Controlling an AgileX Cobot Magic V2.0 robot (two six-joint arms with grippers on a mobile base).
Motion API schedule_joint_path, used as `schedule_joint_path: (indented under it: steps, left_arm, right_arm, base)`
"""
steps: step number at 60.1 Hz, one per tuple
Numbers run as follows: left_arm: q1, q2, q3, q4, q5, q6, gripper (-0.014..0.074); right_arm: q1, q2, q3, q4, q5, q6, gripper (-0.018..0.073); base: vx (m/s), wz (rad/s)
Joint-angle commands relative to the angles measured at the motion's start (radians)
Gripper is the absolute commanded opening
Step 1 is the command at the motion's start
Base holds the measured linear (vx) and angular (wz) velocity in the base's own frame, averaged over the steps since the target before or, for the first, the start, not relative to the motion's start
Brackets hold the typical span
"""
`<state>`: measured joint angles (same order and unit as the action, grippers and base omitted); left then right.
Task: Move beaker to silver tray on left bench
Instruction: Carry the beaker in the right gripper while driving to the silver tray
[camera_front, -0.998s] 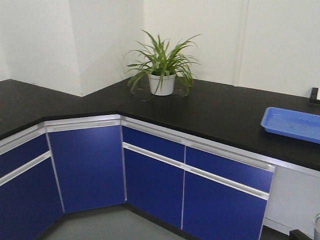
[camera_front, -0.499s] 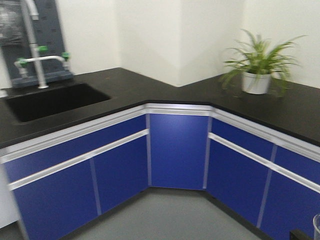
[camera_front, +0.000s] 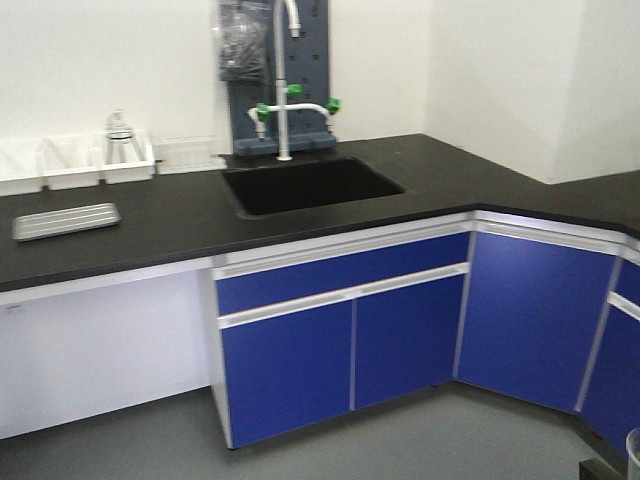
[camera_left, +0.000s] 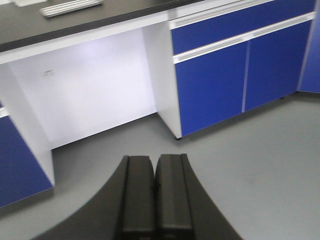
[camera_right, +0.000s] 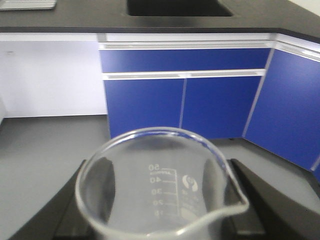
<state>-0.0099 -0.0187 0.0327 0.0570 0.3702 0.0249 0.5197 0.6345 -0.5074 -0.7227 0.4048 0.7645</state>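
The silver tray (camera_front: 65, 220) lies on the left bench (camera_front: 170, 225), left of the sink; it also shows at the top of the left wrist view (camera_left: 70, 7) and at the top left of the right wrist view (camera_right: 27, 4). The small clear beaker (camera_right: 160, 187) with printed volume marks sits upright between the black fingers (camera_right: 265, 200) of my right gripper (camera_right: 160, 200), above the floor. Its rim shows at the front view's lower right corner (camera_front: 633, 450). My left gripper (camera_left: 155, 195) is shut and empty, above the grey floor.
A black sink (camera_front: 310, 185) with a white tap (camera_front: 285, 110) is set in the bench. White plastic bins (camera_front: 100, 160) stand at the back left. Blue cabinet doors (camera_front: 340, 330) run below; a white knee recess (camera_left: 90, 85) is under the tray. The bench turns a corner at right (camera_front: 590, 195).
The front view has swung left: the plant and blue tray have left the frame, and the sink, bins and silver tray have come into view. The beaker rim stays at the lower right corner.
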Motion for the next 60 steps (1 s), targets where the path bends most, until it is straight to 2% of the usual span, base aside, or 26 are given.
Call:
schedule_joint_path:
  steps: [1,60]
  left_arm:
    - [-0.006,-0.007,0.020,-0.003,-0.076,-0.002,0.0001]
    - [-0.006,-0.007,0.020,-0.003,-0.076,-0.002,0.0001]
  right_arm:
    - [-0.001,0.001,-0.030,-0.026,-0.055,-0.007,-0.0011]
    - [-0.001,0.001,-0.030,-0.026,-0.055,-0.007,-0.0011]
  base:
    - [0.03,0.45]
    - [0.17,0.55]
